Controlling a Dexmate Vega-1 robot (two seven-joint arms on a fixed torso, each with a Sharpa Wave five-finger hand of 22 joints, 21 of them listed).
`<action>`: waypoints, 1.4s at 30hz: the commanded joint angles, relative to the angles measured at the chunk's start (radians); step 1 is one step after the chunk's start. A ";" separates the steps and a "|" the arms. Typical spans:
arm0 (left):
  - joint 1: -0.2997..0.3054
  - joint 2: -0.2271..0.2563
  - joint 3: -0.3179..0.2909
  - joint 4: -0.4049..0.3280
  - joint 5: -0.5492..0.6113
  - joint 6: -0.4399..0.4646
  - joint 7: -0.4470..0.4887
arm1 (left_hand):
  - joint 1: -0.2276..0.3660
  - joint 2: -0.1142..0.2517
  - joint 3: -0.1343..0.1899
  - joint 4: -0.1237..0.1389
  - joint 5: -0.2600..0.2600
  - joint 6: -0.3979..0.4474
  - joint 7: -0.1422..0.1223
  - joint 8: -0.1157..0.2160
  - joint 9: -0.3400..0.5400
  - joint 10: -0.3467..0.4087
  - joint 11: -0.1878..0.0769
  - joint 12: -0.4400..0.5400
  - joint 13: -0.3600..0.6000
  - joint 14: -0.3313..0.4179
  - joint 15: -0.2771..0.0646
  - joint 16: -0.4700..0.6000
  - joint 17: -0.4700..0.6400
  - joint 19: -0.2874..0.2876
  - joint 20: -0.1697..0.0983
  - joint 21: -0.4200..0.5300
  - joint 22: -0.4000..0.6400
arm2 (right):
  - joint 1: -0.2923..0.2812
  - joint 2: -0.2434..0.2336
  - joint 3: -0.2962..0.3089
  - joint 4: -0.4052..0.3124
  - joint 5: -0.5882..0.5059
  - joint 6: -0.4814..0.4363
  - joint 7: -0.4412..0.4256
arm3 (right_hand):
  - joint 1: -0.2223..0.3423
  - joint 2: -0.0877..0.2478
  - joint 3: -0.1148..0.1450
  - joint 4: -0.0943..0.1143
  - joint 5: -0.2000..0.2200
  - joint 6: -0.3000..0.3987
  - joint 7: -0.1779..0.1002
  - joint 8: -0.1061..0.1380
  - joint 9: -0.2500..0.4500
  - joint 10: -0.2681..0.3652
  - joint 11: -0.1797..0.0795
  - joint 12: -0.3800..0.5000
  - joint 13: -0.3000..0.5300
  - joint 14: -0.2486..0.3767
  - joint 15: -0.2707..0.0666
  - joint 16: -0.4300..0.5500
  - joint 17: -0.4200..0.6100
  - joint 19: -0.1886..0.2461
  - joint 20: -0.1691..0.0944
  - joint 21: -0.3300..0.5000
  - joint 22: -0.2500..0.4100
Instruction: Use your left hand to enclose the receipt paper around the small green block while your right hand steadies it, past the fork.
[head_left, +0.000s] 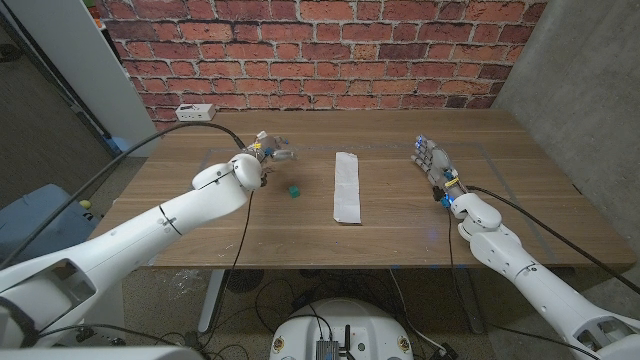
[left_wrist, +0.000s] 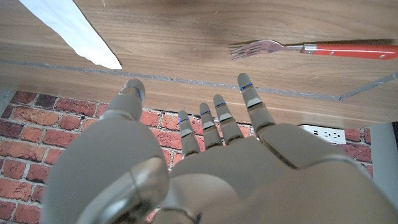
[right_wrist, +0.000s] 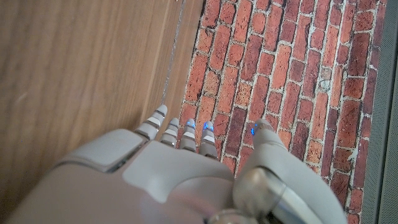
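One receipt paper (head_left: 346, 187) strip, long axis running toward brick wall (head_left: 320, 50), flat

No writing can be read anywhere, not even on the receipt paper (head_left: 347, 186).

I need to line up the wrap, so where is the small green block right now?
In the head view the small green block sits on the wooden table left of centre, between the left robot hand and the receipt paper, touching neither.
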 joint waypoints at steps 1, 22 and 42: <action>-0.109 -0.005 0.138 -0.028 0.087 0.158 -0.089 | 0.024 0.001 -0.025 0.008 0.006 0.054 0.037 0.005 0.006 0.069 -0.009 0.027 0.010 0.038 -0.012 0.013 0.005 0.023 -0.056 0.003 -0.002 | -0.011 0.002 0.010 0.019 0.014 0.027 0.026 | -0.003 -0.010 -0.002 -0.006 0.005 0.010 0.004 0.005 0.002 0.006 0.002 0.007 0.002 -0.003 0.006 0.003 0.003 -0.002 -0.004 0.005 0.003; -0.290 -0.100 0.440 -0.021 0.690 0.446 -0.622 | 0.092 0.003 -0.111 0.023 0.025 0.099 0.059 -0.021 0.009 0.158 -0.042 0.041 0.031 0.085 -0.045 0.022 0.007 0.055 -0.076 -0.017 -0.004 | -0.019 0.006 0.021 0.067 0.035 0.070 0.084 | -0.016 -0.009 -0.008 0.002 0.003 0.016 0.005 0.006 0.002 0.016 0.008 0.010 0.003 0.001 0.007 0.007 0.007 0.000 -0.006 0.007 0.003; -0.250 -0.265 0.434 0.212 1.514 0.390 -1.345 | 0.150 0.047 -0.117 0.018 0.028 0.193 0.041 -0.002 0.009 0.258 -0.065 0.069 0.042 0.182 -0.074 0.053 0.010 0.129 -0.099 0.003 -0.002 | -0.013 0.022 0.032 0.121 0.054 0.110 0.126 | -0.020 -0.008 -0.011 0.003 0.003 0.018 0.005 0.005 0.002 0.025 0.015 0.012 0.003 0.005 0.008 0.008 0.007 0.004 -0.007 0.009 0.003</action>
